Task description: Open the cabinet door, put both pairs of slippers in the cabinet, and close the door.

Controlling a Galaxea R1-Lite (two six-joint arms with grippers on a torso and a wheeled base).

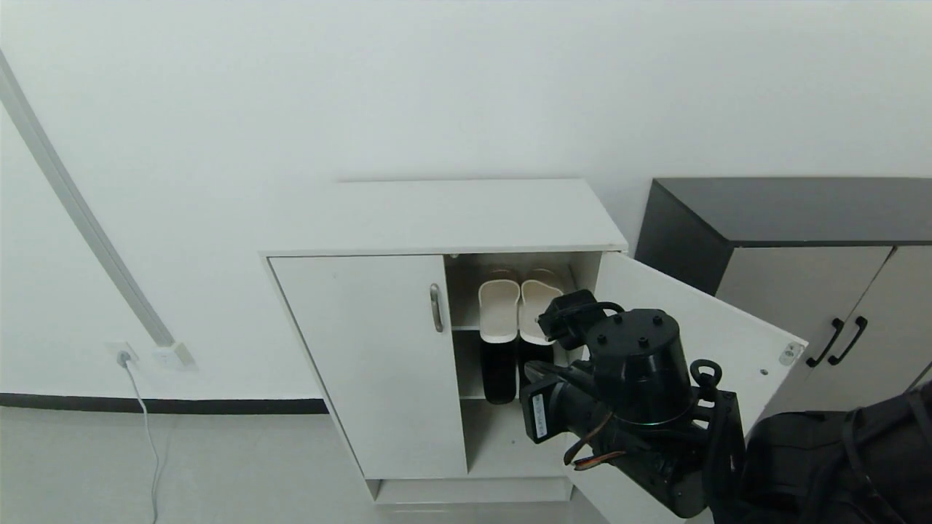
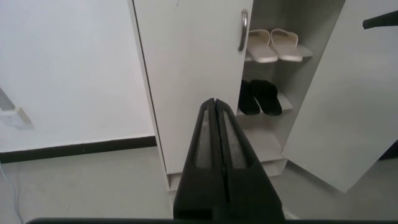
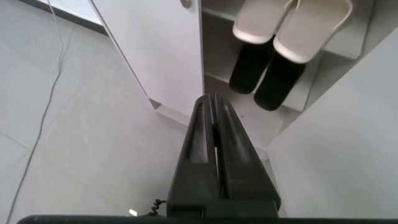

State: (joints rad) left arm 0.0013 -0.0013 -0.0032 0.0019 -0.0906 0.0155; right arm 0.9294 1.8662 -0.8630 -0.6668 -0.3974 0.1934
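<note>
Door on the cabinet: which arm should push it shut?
Right. Its pincer hangs beside the open door; the white slippers and black slippers are already inside.

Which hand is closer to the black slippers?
Right. The right hand is close in front of the black slippers; the left hand is farther back, facing the closed door.

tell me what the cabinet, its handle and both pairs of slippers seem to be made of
Cabinet: likely laminated board, matte white, flat even panels with crisp edges. Handle: looks like brushed metal, grey with a soft sheen. White slippers: probably moulded foam or rubber, matte, thick smooth soles. Black slippers: seemingly the same, too dark to be sure.
</note>
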